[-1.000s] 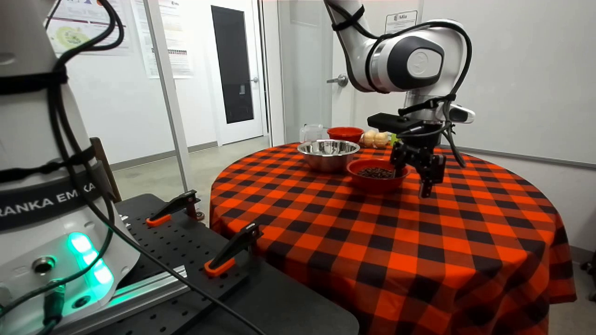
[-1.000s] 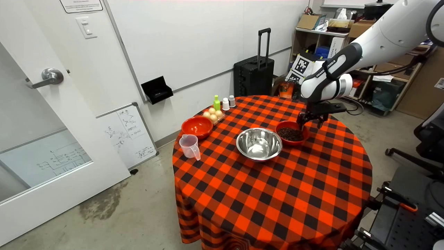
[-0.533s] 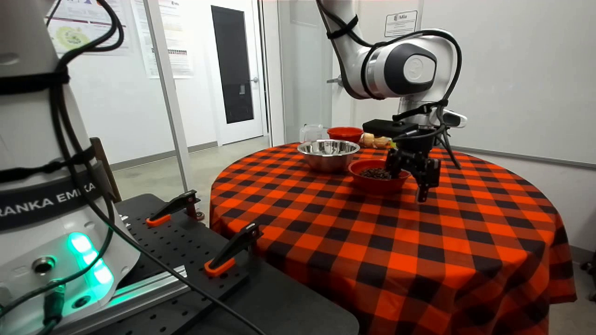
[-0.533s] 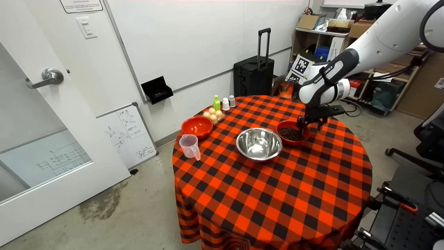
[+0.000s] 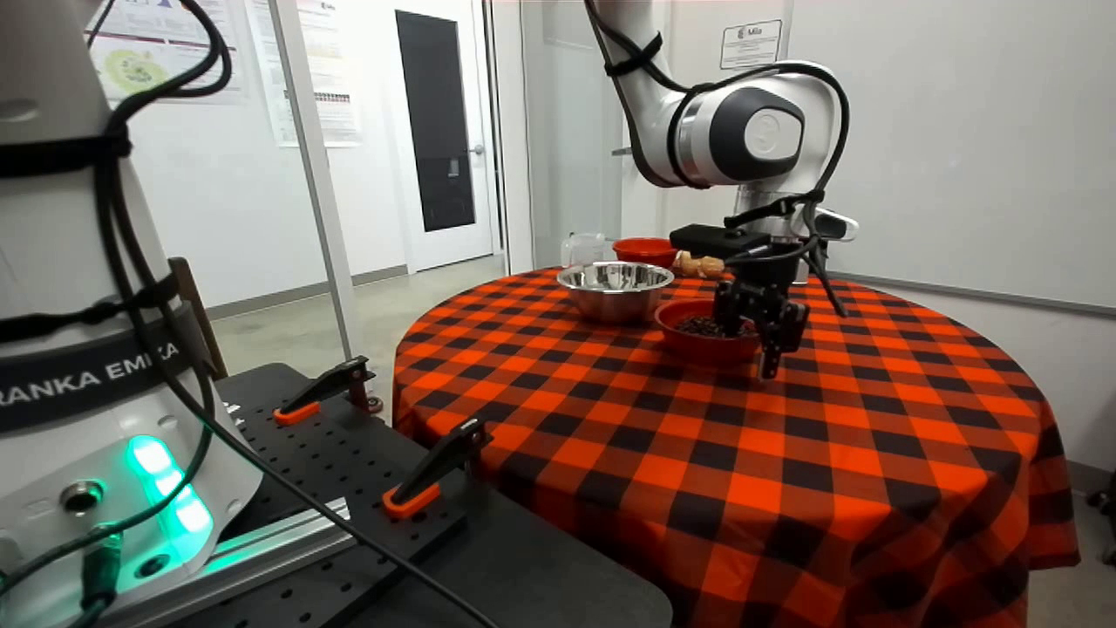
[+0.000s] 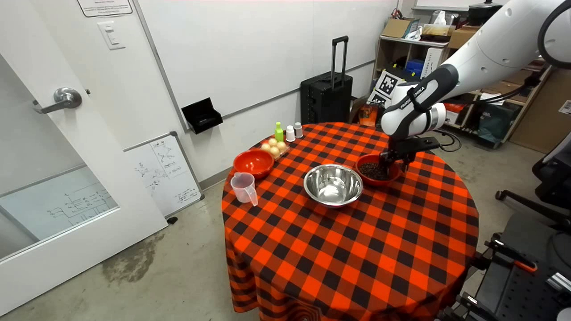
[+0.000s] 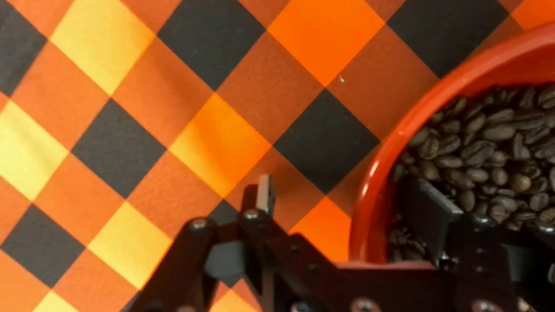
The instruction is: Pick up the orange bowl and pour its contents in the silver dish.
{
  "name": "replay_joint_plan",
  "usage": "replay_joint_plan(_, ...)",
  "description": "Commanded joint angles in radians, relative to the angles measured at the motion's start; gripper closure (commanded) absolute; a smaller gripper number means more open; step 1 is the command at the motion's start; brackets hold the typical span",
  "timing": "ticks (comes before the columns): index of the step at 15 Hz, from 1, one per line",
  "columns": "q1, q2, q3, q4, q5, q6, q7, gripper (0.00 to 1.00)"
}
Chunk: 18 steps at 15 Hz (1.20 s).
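Note:
The orange bowl (image 5: 699, 349) stands upright on the table and holds dark coffee beans; it also shows in an exterior view (image 6: 370, 158) and at the right of the wrist view (image 7: 373, 186). The silver dish (image 5: 615, 303) stands beside it and looks empty in an exterior view (image 6: 333, 198). My gripper (image 7: 349, 203) is open across the orange bowl's rim. One finger is inside the bowl at the beans, the other is outside over the cloth. Both fingers look apart from the rim. The gripper also shows in both exterior views (image 5: 750, 338) (image 6: 395, 166).
A second red bowl (image 6: 253, 164), a clear measuring cup (image 6: 244, 191), eggs (image 6: 274, 148), a green bottle (image 6: 279, 133) and two small shakers (image 6: 290, 134) stand along the table's far side. A checked cloth (image 6: 357, 249) covers the round table.
My gripper has moved left in both exterior views and slightly lower, staying open, with one finger deeper in the orange bowl. The orange bowl has shifted slightly right in both exterior views.

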Motion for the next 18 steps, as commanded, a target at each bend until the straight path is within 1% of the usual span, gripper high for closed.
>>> replay_joint_plan(1,-0.01,-0.001,0.015,0.006,0.021,-0.007,0.014,0.57)
replay_joint_plan(2,-0.015,-0.003,0.022,0.004,0.032,-0.005,0.012,0.63)
replay_joint_plan(3,-0.022,-0.006,0.032,0.003,0.047,-0.003,0.008,0.72)
replay_joint_plan(6,-0.051,-0.016,0.07,0.001,0.116,0.003,-0.009,0.95)
replay_joint_plan(7,-0.061,-0.019,0.082,0.0,0.14,0.006,-0.015,0.99)
replay_joint_plan(8,-0.074,-0.024,0.099,0.001,0.171,0.007,-0.022,0.97)
replay_joint_plan(9,-0.086,-0.027,0.115,0.002,0.201,0.012,-0.03,1.0)
replay_joint_plan(10,-0.098,-0.033,0.13,0.004,0.231,0.013,-0.04,0.97)
replay_joint_plan(13,-0.124,-0.042,0.167,0.003,0.303,0.022,-0.066,0.97)
replay_joint_plan(14,-0.128,-0.044,0.173,0.003,0.32,0.027,-0.073,0.99)
replay_joint_plan(18,-0.134,-0.07,0.182,-0.009,0.348,0.05,-0.105,0.98)
